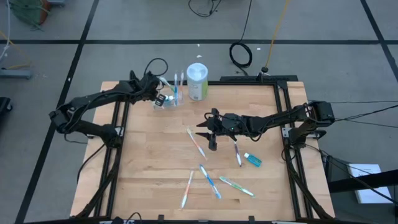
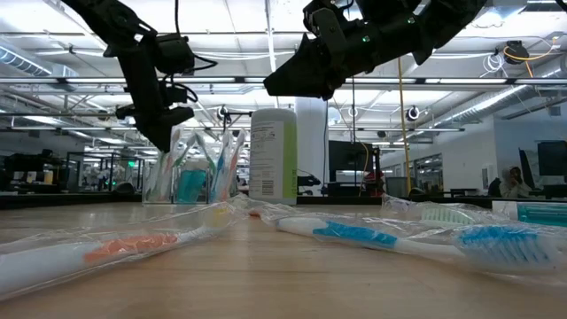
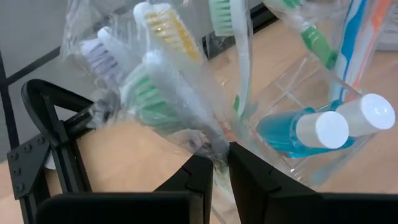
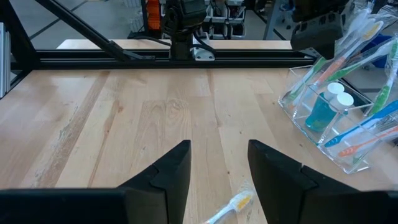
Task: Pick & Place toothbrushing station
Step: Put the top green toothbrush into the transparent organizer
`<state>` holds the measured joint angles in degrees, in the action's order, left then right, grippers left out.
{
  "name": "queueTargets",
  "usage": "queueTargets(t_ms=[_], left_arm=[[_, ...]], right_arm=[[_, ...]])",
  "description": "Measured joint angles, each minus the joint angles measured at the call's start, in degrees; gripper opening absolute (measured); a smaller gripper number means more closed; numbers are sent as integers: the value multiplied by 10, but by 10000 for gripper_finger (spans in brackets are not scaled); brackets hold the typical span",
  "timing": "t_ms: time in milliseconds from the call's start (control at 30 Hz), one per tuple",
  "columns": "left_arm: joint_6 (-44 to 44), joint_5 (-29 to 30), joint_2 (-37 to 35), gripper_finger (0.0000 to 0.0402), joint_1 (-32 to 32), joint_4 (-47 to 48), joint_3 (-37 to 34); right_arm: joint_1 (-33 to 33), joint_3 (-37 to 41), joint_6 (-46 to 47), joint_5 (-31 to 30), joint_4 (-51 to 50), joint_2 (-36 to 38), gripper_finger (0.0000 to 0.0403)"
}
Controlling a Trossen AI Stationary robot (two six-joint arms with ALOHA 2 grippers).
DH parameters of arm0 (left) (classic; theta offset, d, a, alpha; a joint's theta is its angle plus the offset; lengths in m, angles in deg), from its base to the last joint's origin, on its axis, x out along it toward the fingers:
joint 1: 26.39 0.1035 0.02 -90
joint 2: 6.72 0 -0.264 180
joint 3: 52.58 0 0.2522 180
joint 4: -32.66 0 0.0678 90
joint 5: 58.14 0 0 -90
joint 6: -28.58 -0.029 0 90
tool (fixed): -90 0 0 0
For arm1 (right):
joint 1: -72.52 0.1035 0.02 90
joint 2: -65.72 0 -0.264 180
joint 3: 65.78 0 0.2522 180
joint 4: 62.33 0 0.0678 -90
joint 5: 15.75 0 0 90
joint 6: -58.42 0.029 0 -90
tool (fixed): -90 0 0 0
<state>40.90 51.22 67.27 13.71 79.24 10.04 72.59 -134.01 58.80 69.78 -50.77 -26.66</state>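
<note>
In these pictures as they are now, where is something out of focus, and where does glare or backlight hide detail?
Low view: the wrapped toothbrushes nearest the lens are soft, their plastic shines, and the bright ceiling lights turn both arms into silhouettes. Left wrist view: the left end effector is sharp, while the clear cup with its tubes is slightly blurred. High view: even light, faint shadows.

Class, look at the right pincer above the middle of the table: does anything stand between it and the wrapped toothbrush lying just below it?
Nothing visible does. The right pincer hangs open over bare wood, and the wrapped toothbrush lies on the table just beneath its tips. The clear cup stands well off to one side.
</note>
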Motion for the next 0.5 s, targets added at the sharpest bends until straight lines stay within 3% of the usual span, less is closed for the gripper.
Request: queueTargets(t_ms=[367, 500], left_arm=[[-58, 14, 0, 50, 0, -3, 0], [-58, 17, 0, 72, 1, 0, 0]], right_arm=[[0, 0, 0, 0, 0, 0, 150], [0, 0, 0, 0, 0, 0, 149]])
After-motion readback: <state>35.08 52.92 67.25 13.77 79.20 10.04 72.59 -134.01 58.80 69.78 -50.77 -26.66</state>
